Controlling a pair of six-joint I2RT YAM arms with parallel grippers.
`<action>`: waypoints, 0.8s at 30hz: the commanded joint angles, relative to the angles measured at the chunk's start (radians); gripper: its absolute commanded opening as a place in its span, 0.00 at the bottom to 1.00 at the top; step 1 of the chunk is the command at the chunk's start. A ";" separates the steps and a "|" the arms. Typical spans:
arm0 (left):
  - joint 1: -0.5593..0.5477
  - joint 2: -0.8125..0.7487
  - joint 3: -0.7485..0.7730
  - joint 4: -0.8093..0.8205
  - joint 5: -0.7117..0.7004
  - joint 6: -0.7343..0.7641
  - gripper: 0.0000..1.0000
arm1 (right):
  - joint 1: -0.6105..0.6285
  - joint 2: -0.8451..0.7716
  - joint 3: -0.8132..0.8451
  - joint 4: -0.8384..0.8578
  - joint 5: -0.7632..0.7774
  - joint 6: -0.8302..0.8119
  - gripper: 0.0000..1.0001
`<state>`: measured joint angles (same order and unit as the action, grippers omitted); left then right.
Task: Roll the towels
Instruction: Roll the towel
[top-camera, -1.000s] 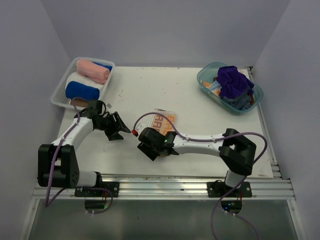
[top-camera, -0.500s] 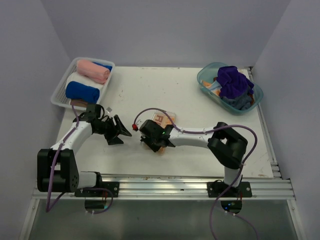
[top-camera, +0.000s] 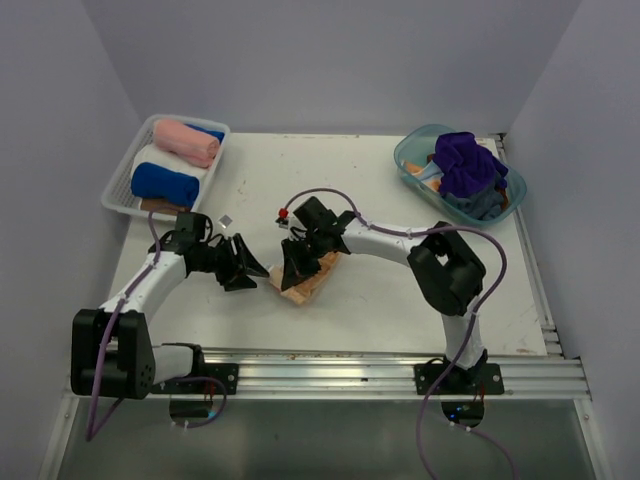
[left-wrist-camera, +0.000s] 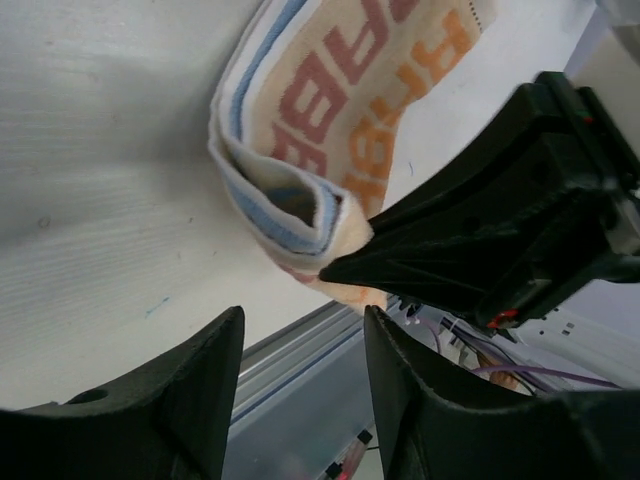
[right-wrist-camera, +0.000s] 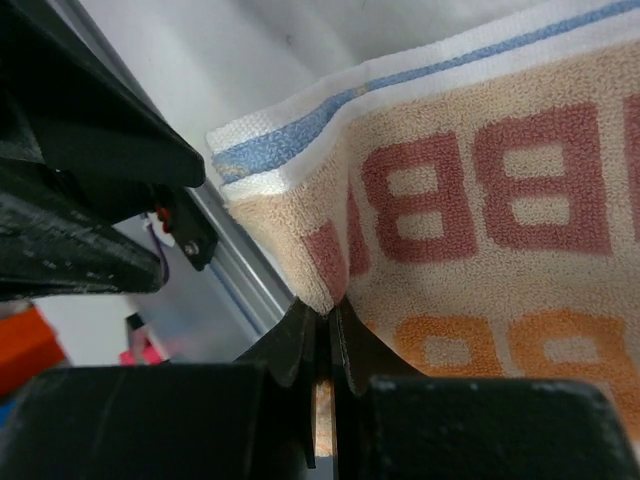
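The cream, orange and light-blue printed towel (top-camera: 312, 278) lies loosely rolled on the table, slightly left of centre. In the left wrist view the towel (left-wrist-camera: 330, 110) shows its open rolled end. My right gripper (top-camera: 292, 268) is shut on a fold at the edge of the towel (right-wrist-camera: 480, 200), its jaws (right-wrist-camera: 325, 315) pressed together on the cloth. My left gripper (top-camera: 255, 268) stands open just left of the roll, not touching it. Nothing sits between the left gripper's (left-wrist-camera: 300, 350) fingers.
A white mesh basket (top-camera: 115, 195) at the back left holds rolled pink (top-camera: 185, 140), white (top-camera: 165, 160) and blue (top-camera: 163, 182) towels. A clear teal tub (top-camera: 405, 160) at the back right holds a purple towel (top-camera: 465, 160) and other cloths.
My right gripper has shut on the printed towel and swung round, and the towel has moved left toward the near edge. My left gripper has moved slightly right toward it.
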<state>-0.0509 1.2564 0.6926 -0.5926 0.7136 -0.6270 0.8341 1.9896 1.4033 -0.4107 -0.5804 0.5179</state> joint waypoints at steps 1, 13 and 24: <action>-0.018 -0.022 -0.010 0.095 0.053 -0.037 0.53 | -0.016 0.035 0.011 0.003 -0.159 0.126 0.00; -0.113 0.031 -0.013 0.226 0.073 -0.094 0.47 | -0.061 0.110 -0.027 0.108 -0.308 0.212 0.00; -0.148 0.167 -0.042 0.437 0.004 -0.201 0.43 | -0.081 0.130 -0.030 0.110 -0.317 0.218 0.00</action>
<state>-0.1928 1.3911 0.6697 -0.2790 0.7357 -0.7811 0.7586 2.1090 1.3781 -0.3176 -0.8566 0.7101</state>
